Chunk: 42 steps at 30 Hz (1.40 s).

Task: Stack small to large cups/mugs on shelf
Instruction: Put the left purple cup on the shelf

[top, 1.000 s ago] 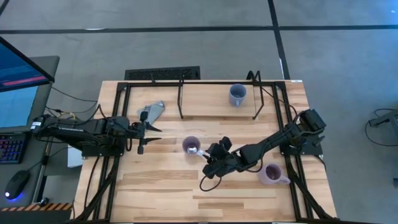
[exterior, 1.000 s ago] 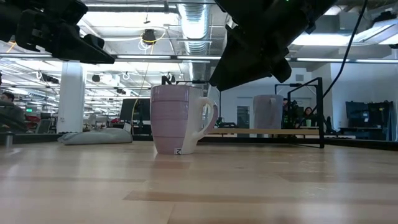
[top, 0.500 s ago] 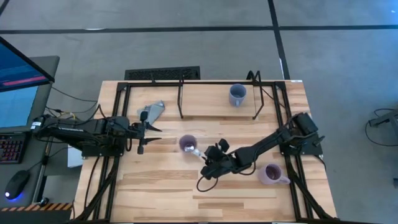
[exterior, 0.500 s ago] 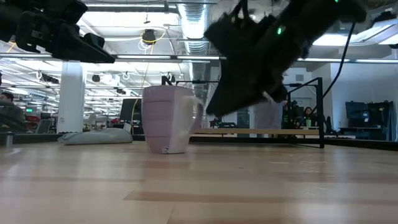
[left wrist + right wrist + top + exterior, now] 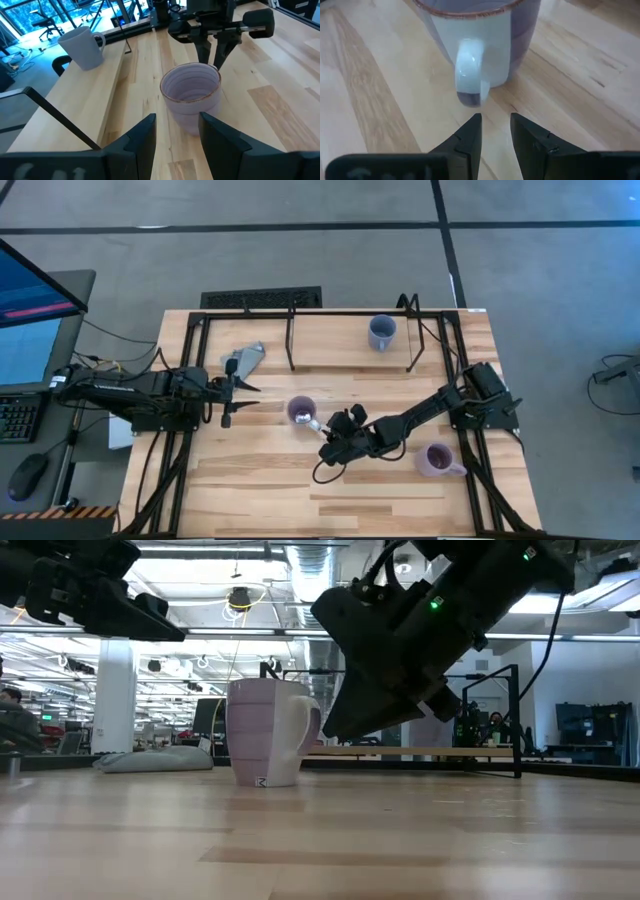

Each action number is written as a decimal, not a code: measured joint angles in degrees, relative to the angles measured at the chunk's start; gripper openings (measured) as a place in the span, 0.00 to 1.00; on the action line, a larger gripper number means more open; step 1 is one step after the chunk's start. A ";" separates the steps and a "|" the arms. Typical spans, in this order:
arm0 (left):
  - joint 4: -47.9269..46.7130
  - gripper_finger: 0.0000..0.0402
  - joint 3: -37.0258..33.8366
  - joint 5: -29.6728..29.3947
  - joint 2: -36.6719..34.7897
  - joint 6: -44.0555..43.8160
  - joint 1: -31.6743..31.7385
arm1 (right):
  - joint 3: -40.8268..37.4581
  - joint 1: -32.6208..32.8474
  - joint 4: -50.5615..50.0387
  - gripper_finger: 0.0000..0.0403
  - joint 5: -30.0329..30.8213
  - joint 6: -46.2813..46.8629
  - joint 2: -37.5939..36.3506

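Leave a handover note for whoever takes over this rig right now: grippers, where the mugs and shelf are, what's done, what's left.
Right gripper: open, empty, low at the purple mug's handle, not gripping.
Left gripper: open, empty, waiting at the table's left side, facing that mug.
Purple mug: upright at mid-table.
Blue-grey mug: upright on the shelf, right part.
Lilac mug: on the table near the right edge.
Done: one mug on the shelf.
Left: purple and lilac mugs.
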 joint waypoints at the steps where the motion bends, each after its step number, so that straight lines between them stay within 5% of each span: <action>1: -0.02 0.35 0.00 0.00 0.00 0.08 0.00 | 0.00 0.00 0.01 0.31 -0.05 0.46 0.00; 12: -0.06 0.35 0.00 0.00 0.00 0.56 0.00 | 0.00 -0.07 0.79 0.33 -5.72 0.50 0.00; 26: -0.21 0.35 0.00 0.00 0.00 0.58 0.00 | 0.00 -0.33 1.86 0.60 -7.32 0.42 0.00; 42: -0.56 0.35 0.00 0.00 0.02 0.58 0.00 | 0.00 -3.81 1.89 0.58 -6.88 0.08 0.00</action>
